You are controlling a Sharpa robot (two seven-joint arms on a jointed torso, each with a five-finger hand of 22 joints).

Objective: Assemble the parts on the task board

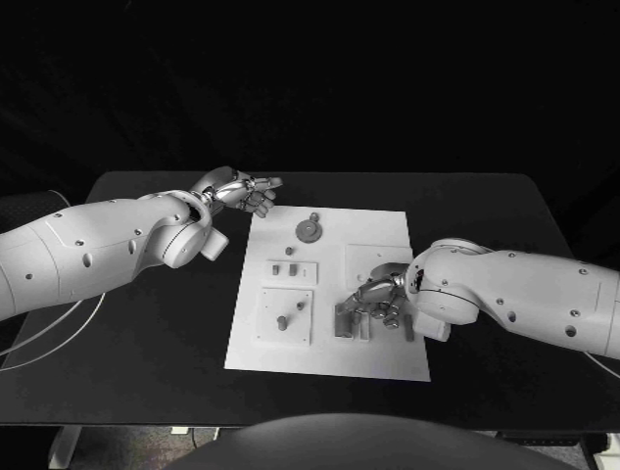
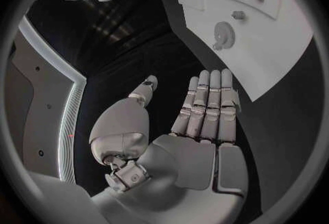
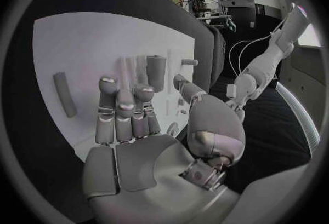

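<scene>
Parts sit on the white task board (image 1: pixel 380 357), which lies in the middle of the black table (image 1: pixel 140 352). No readable writing, label or brand on the board or the pieces.

Far end of the board: a round gear-like part (image 1: pixel 310 229) with a short stem, lying flat. Below it, a small raised plate with little blocks (image 1: pixel 291 269) standing on it. Nearer me, a square plate carrying two small pegs (image 1: pixel 291 313). On the board's right half, long pieces lie flat in a cluster.

My right hand (image 1: pixel 379 297) is over that cluster, fingers pointed down among the pieces. From the right wrist view, the right-hand fingers (image 3: pixel 123 112) are curled side by side above the board, thumb off to the side, nothing between them; a short cylinder (image 3: pixel 156 72) lies just past the fingertips and a flat bar (image 3: pixel 63 93) lies apart on the white surface. I cannot tell whether any fingertip touches a piece.

My left hand (image 1: pixel 242 192) is off the board, over bare table beside its far left corner, palm up, fingers together and holding nothing. The left wrist view shows the same: left-hand fingers (image 2: pixel 209 106) straight and together, thumb apart, with the gear-like part well beyond the fingertips on the board.
</scene>
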